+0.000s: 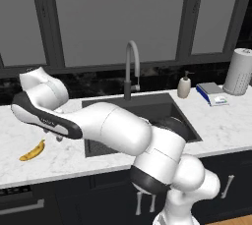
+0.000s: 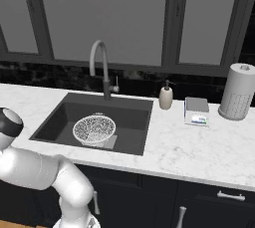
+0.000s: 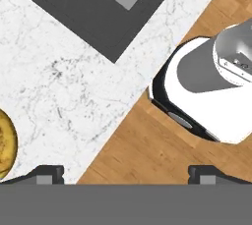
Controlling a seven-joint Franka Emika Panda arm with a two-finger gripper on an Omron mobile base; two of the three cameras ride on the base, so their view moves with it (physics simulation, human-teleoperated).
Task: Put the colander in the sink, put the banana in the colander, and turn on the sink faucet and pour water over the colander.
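Observation:
The white speckled colander (image 2: 94, 129) sits in the dark sink (image 2: 57, 122), partly over the lighter patch on its bottom. On the marble counter left of the sink (image 1: 162, 105) lies the yellow banana (image 1: 32, 151). My gripper (image 1: 58, 137) hangs above the counter between banana and sink, a little right of the banana. In the hand view my gripper (image 3: 127, 172) is open with nothing between its fingertips, and the banana (image 3: 5, 145) shows at the left edge. The gooseneck faucet (image 2: 102, 67) stands behind the basin; no water shows.
A beige soap dispenser (image 2: 166, 97), a flat blue-and-white item (image 2: 196, 110) and a paper towel roll (image 2: 237, 91) stand right of the sink. The hand view looks down past the counter's front edge (image 3: 123, 116) to wooden floor (image 3: 142, 155).

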